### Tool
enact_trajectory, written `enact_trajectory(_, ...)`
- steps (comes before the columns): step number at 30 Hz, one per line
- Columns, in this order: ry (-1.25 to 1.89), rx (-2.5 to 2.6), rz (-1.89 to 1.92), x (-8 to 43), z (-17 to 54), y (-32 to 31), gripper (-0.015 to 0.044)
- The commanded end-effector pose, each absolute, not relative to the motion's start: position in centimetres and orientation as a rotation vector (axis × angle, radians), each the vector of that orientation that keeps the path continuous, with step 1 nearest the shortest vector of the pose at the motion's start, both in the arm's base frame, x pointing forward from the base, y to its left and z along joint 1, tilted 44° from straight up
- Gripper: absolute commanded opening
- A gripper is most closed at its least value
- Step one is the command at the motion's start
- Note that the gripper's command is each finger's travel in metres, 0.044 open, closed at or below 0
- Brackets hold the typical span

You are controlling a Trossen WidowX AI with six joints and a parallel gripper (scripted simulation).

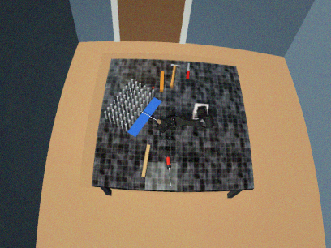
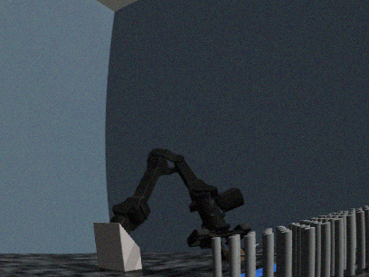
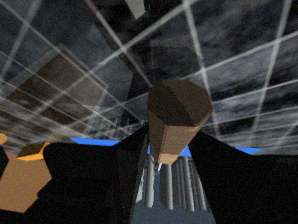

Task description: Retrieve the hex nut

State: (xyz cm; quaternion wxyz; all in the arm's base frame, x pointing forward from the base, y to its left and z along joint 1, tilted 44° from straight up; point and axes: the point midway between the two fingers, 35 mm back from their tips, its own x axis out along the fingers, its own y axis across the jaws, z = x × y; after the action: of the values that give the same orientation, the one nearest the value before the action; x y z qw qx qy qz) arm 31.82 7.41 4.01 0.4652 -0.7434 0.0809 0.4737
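Observation:
My gripper (image 1: 161, 122) (image 3: 167, 129) is shut on the hook tool's wooden handle (image 1: 158, 121) (image 3: 181, 107). Its thin metal shaft (image 1: 150, 117) reaches across the blue taped strip (image 1: 137, 128) (image 3: 95, 142), with its tip at the near edge of the metal spacers (image 1: 131, 103) (image 3: 170, 185) (image 2: 284, 253). In the exterior view the hand is low, partly hidden behind the front spacers. The spacers that show stand upright. Whether the tip touches a spacer cannot be told. The hex nut cannot be made out in any view.
An orange bar (image 1: 161, 81), a T-headed tool (image 1: 173, 76) and a red-handled tool (image 1: 187, 74) lie at the back. A small red thing (image 1: 153, 87) is beside the field. A tan stick (image 1: 146, 160) and a red-handled screwdriver (image 1: 168, 162) lie in front. A white block (image 2: 108, 246) stands by the arm's base.

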Motion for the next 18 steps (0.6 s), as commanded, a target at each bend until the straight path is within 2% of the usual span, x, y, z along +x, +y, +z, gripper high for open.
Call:
enact_trajectory(1,0.194,-1.832,1.155,32.34,4.17,7.27,0.0000)
enact_trajectory(18,0.193,-1.833,1.154,33.21,3.87,6.81,0.0000)
